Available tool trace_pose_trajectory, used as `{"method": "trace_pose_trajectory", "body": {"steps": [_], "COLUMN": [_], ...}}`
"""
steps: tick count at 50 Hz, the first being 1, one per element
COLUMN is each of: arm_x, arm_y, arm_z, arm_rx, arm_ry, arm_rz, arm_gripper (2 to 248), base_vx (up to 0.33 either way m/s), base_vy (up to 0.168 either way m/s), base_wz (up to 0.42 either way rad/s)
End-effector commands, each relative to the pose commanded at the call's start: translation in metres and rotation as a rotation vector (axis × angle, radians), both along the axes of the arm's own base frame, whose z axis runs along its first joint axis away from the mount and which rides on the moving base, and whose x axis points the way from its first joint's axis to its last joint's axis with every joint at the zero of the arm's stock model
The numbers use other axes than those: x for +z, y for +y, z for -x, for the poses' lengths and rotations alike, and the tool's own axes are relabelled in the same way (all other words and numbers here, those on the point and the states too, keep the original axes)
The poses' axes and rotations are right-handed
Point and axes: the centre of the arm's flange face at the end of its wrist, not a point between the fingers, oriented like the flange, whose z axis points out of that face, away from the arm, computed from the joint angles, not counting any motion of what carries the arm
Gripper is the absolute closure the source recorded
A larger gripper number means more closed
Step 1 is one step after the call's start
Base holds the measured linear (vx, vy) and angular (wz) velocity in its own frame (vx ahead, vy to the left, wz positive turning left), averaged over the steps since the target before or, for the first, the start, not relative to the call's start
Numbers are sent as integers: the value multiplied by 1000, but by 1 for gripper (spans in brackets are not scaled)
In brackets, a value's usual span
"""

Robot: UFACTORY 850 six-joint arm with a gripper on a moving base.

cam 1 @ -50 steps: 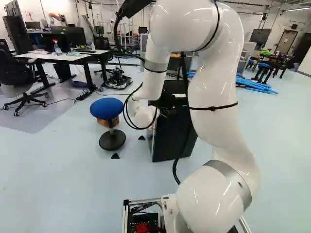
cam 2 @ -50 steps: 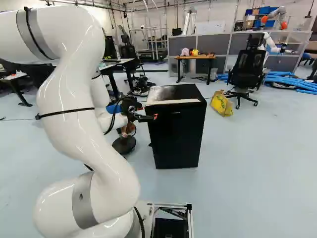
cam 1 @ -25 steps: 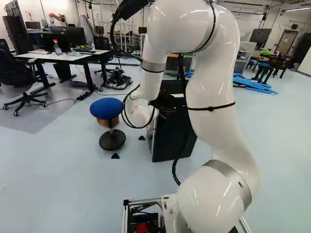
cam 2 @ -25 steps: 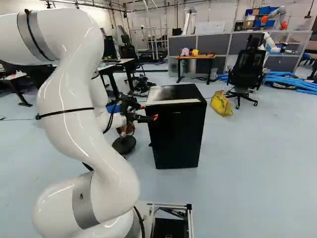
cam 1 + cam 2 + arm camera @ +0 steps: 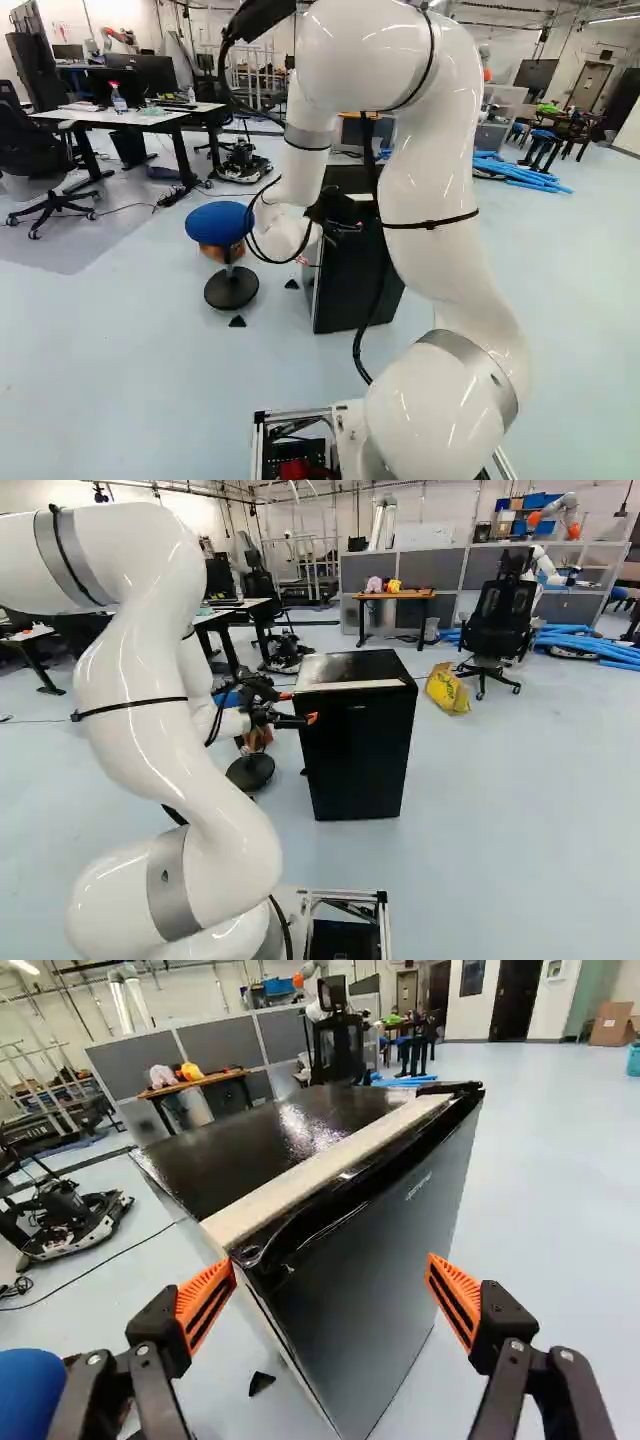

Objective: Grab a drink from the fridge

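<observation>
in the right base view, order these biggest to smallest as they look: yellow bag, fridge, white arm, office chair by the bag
1. white arm
2. fridge
3. office chair
4. yellow bag

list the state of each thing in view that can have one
gripper, open, nothing held
fridge, upright
fridge door, looks shut
blue stool, upright, unoccupied
black office chair by the yellow bag, upright, unoccupied
yellow bag, on the floor
spray bottle, upright on the desk
</observation>
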Motion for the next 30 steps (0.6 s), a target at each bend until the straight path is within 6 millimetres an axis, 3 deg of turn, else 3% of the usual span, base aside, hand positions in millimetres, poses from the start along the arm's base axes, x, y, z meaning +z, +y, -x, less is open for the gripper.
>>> {"method": "trace_pose_trajectory", "body": {"steps": [30], "arm_x": [-1], "arm_y": [27], "arm_z": [-4], "arm_rx": [46], "arm_ry": [-11], "arm_rz": [-6], "arm_gripper": [3], "base_vx": [0], "base_vy": [0], "base_wz": [0]}}
